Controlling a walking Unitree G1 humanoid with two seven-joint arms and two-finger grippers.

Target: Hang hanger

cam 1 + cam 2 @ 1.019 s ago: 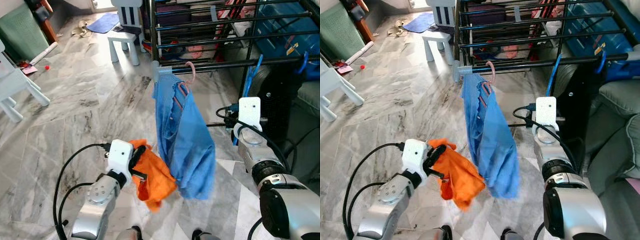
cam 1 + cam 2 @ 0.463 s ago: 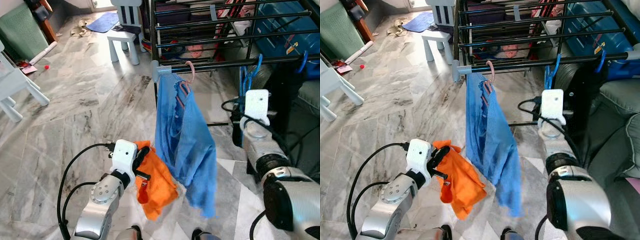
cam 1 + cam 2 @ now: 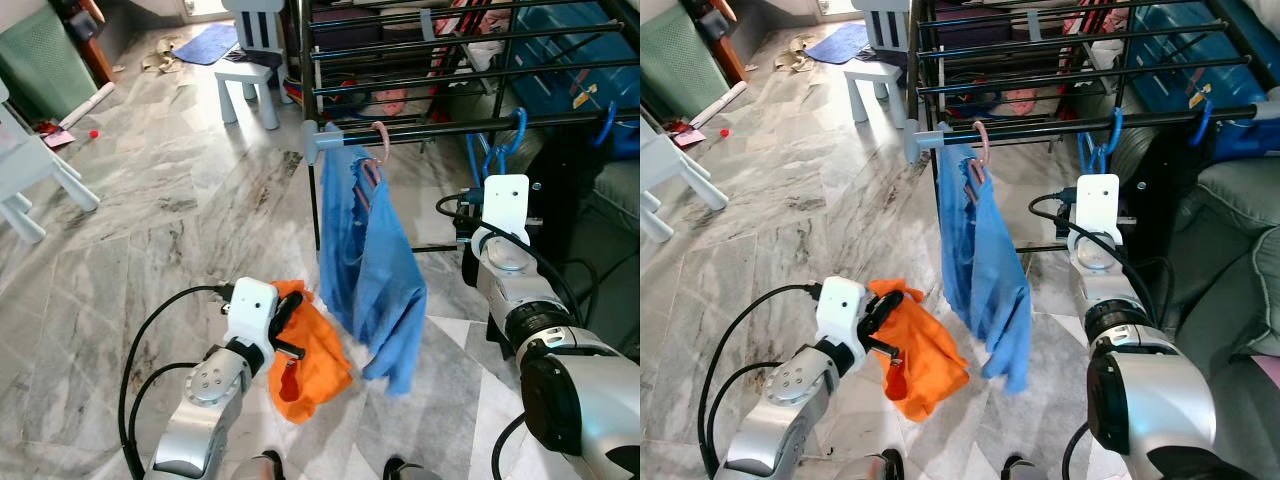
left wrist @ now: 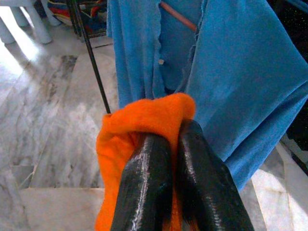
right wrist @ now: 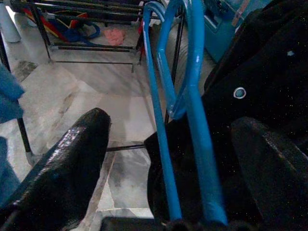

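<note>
Fingers of the right gripper [image 5: 168,159] stand apart either side of the blue hanger [image 5: 185,91], which hangs from the rack rail [image 3: 450,127], probably just let go there. Left of that rail's pink-hooked blue shirt [image 3: 372,270], the left gripper [image 4: 171,159] pinches an orange cloth [image 3: 305,350], kept low and clear.

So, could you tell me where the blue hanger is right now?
The blue hanger hangs from the drying rack's front rail, ahead on the robot's right, just above the right gripper, whose open fingers flank it; the blue shirt hangs to its left.
</note>
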